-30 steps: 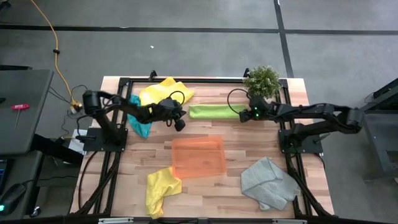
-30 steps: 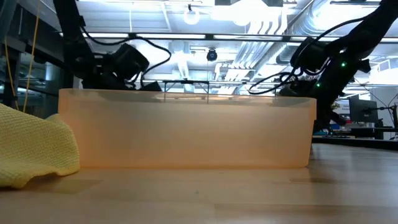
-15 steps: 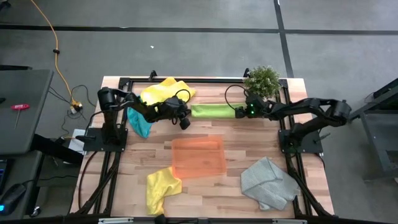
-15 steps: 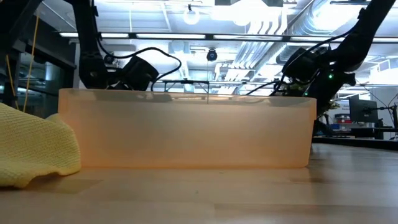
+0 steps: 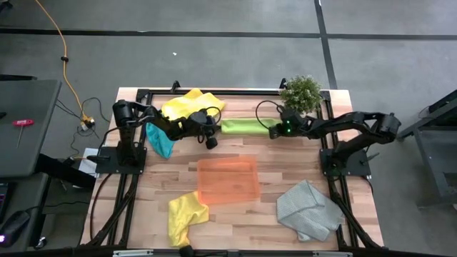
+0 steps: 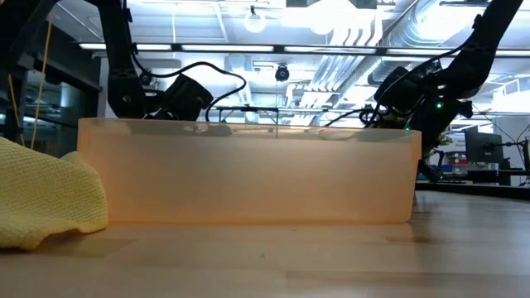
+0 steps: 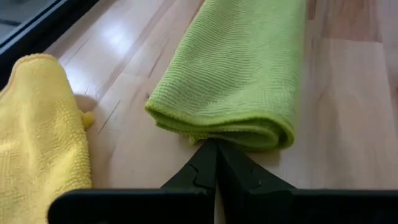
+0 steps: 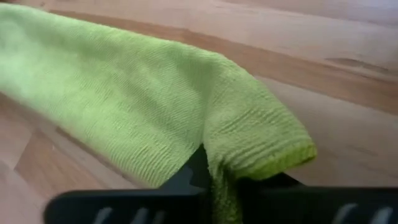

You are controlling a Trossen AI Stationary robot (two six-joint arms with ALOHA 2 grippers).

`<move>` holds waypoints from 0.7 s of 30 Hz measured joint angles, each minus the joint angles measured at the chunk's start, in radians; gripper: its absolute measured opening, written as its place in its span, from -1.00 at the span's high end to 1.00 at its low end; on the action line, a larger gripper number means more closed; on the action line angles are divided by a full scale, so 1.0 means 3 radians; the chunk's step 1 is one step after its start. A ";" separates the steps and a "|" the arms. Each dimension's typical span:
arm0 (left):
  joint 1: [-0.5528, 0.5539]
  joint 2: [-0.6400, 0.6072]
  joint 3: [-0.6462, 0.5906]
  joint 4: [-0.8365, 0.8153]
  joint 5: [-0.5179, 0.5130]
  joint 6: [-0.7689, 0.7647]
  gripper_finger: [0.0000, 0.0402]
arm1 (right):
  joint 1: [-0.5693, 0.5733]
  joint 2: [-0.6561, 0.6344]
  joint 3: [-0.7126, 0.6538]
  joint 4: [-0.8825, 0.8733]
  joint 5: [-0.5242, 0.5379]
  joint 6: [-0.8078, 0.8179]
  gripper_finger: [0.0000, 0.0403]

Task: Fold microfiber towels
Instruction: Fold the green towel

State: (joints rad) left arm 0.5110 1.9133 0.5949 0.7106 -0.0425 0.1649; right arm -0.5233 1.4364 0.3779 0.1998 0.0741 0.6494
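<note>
From above, both pairs of fingers sit at opposite ends of the lime green towel: left gripper closed, right gripper pinching it. Left wrist: shut fingertips touch the folded edge. Right wrist: cloth bunches between the fingers.

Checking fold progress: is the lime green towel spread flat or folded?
Folded: the lime green towel lies as a narrow doubled strip, its rounded fold showing at one end, between the left end effector and right end effector.
</note>
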 joint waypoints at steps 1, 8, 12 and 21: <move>0.0000 0.0000 -0.0001 0.0001 0.0000 0.0014 1.00 | 0.0000 0.0000 0.0000 0.0002 -0.0009 -0.0018 0.94; -0.0009 -0.0005 -0.0001 0.0000 0.0010 0.0014 1.00 | 0.0021 -0.0013 0.0000 -0.0002 -0.0143 0.0229 0.97; -0.0015 -0.0089 -0.0013 -0.0081 0.0041 -0.0126 1.00 | 0.0110 -0.0176 -0.0001 -0.0018 -0.0443 0.0535 0.98; -0.0031 -0.0595 -0.0013 -0.0429 0.0030 0.0043 1.00 | 0.0347 -0.0896 0.0470 -0.0783 -0.0459 0.0695 0.99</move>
State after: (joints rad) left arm 0.5018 1.7349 0.5911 0.5819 -0.0336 0.1777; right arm -0.4191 1.1675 0.5188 -0.0351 -0.0635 0.8580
